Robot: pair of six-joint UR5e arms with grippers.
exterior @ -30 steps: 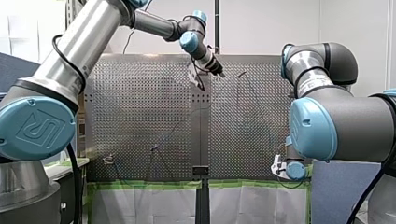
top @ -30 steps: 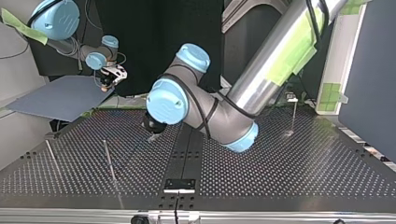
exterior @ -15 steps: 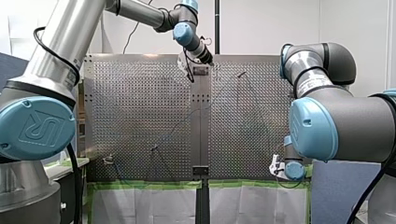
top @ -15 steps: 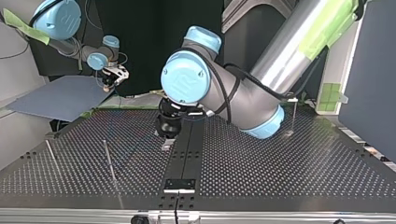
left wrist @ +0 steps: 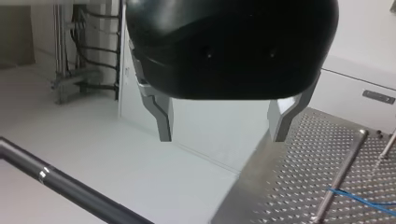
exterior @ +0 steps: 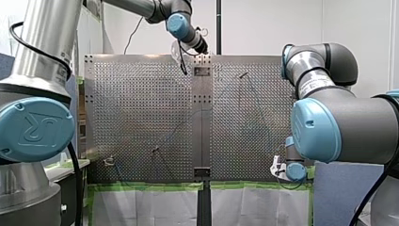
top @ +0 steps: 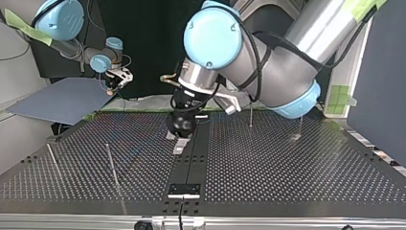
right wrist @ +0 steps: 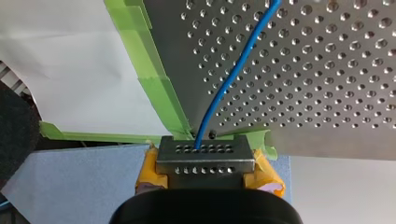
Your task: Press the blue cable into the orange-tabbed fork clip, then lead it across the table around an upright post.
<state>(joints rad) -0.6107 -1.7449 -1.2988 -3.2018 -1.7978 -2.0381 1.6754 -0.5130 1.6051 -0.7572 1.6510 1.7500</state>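
Hovering left gripper (left wrist: 223, 137) (fingers spread), right gripper (right wrist: 205, 163) pinching blue cable (right wrist: 231, 74).

Front view: green tape (exterior: 141, 185) edges the perforated table (exterior: 131, 117) at six o'clock — white sheet (exterior: 141, 207) beneath. Top view: a grey-blue board (top: 62, 98) at nine o'clock.

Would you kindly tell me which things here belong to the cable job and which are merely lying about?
Job: blue cable, upright post, right tool gripping it, open left tool.
Lying about: green tape, grey board, black pole.
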